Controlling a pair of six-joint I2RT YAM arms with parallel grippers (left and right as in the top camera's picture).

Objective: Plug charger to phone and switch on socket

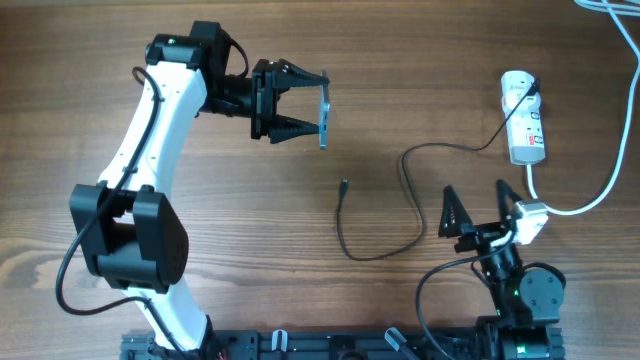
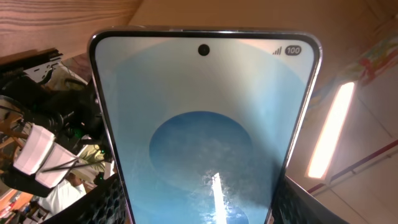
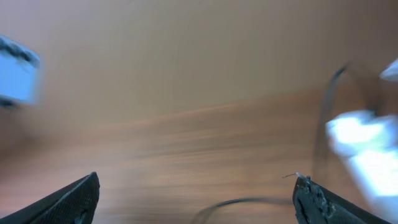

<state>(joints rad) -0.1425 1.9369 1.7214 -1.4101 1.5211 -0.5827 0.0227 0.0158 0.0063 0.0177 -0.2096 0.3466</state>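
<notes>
A: Where is the phone (image 1: 323,112)?

B: In the left gripper (image 1: 321,104); its 2 fingers (image 1: 292,75) pinch the phone by its long edges; from overhead it shows edge-on, a thin bright strip, upper middle of the table (image 1: 400,60).

A: And the left wrist view?

B: The lit blue screen (image 2: 205,143) fills it, the camera hole at the top, dark textured pads (image 2: 112,202) at both lower corners.

A: The charger (image 1: 378,257)?

B: Its thin black cable loops across the wood; the small connector (image 1: 344,185) lies flat on the table, below the phone and well apart from it; the black plug (image 1: 531,88) sits at the far end of the socket (image 1: 523,120).

A: The socket itself?

B: At the right edge, lying flat; a thick white cord (image 1: 600,195) runs from its near end and curves away to the right.

A: The right gripper (image 1: 480,208)?

B: Fingers spread wide, holding nothing, just left of a white block on its own arm; the right wrist view is blurred; only 2 dark fingertips (image 3: 74,199) show clearly.
</notes>
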